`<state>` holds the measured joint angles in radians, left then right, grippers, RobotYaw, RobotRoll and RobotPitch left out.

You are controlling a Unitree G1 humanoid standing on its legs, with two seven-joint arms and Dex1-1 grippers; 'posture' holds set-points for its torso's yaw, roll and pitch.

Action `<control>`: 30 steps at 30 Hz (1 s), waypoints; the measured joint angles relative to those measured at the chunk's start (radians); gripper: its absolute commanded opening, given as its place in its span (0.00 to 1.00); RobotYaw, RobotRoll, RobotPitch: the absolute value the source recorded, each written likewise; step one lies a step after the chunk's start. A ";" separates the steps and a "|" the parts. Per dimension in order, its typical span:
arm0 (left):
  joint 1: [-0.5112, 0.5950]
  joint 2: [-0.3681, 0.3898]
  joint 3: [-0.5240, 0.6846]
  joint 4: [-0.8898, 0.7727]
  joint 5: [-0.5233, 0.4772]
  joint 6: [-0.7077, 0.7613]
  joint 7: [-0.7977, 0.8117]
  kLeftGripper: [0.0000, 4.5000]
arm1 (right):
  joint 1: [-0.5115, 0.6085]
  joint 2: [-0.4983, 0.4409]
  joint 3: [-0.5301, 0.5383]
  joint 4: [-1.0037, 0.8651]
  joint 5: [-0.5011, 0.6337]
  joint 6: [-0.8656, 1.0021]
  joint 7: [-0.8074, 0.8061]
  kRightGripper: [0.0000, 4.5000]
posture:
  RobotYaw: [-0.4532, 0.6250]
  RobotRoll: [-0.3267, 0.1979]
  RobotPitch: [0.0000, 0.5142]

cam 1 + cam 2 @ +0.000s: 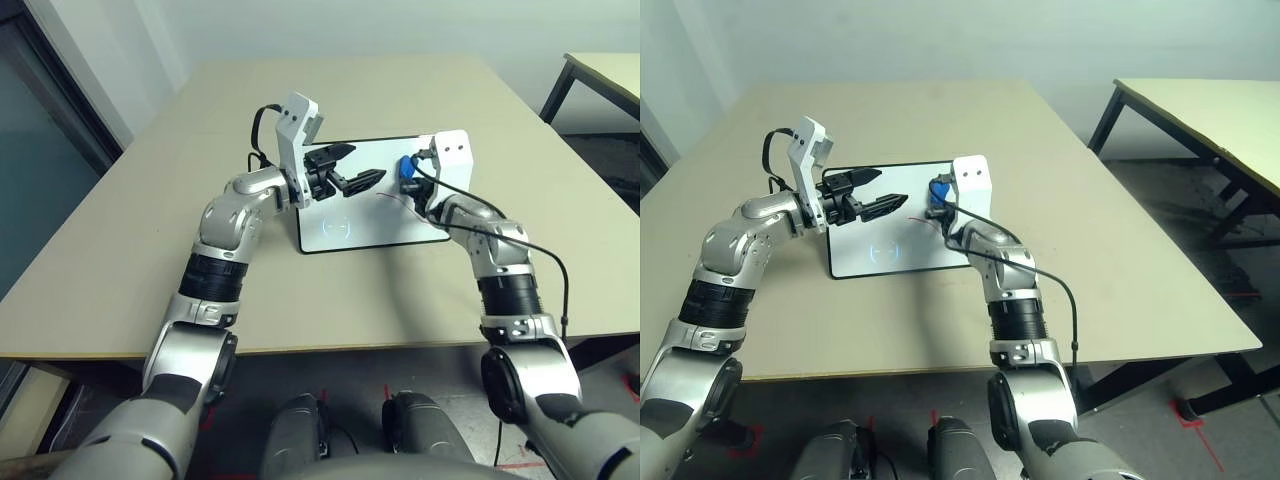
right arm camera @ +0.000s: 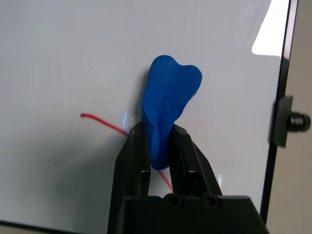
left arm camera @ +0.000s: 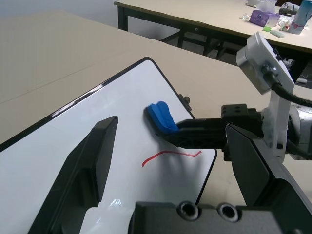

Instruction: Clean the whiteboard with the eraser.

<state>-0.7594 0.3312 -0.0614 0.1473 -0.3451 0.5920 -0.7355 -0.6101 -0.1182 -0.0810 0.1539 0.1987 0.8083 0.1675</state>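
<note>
The whiteboard (image 1: 375, 218) lies flat on the tan table, with a red squiggle (image 3: 170, 156) and a faint blue round reflection (image 1: 338, 226) on it. My right gripper (image 2: 158, 130) is shut on the blue eraser (image 2: 168, 100), which presses on the board beside the red line (image 2: 105, 123), near the board's right edge. The eraser (image 1: 408, 170) sits at the board's far right part. My left gripper (image 1: 366, 162) hovers open above the board's middle, fingers pointing toward the eraser (image 3: 161, 117), with nothing between them.
The tan table (image 1: 150, 260) has free surface all round the board. A second table (image 1: 1200, 110) stands to the right, across a gap. A black cable (image 1: 545, 255) trails from my right wrist. A small knob (image 2: 292, 121) sticks out of the board's frame.
</note>
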 measured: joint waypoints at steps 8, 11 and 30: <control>0.000 0.018 0.000 0.007 0.001 0.008 -0.007 1.00 | 0.010 0.027 0.023 -0.012 0.000 0.058 -0.002 0.12 | 0.33 0.62 0.08; 0.000 0.031 0.000 0.010 0.003 0.010 -0.006 1.00 | 0.012 0.040 0.040 -0.012 0.000 0.065 0.000 0.12 | 0.34 0.62 0.08; 0.074 0.268 -0.001 0.041 0.062 0.026 -0.113 1.00 | -0.004 0.056 0.055 -0.025 -0.007 0.030 -0.010 0.12 | 0.34 0.62 0.34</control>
<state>-0.6852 0.5994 -0.0623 0.1880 -0.2832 0.6179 -0.8487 -0.6143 -0.0619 -0.0259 0.1294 0.1922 0.8380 0.1571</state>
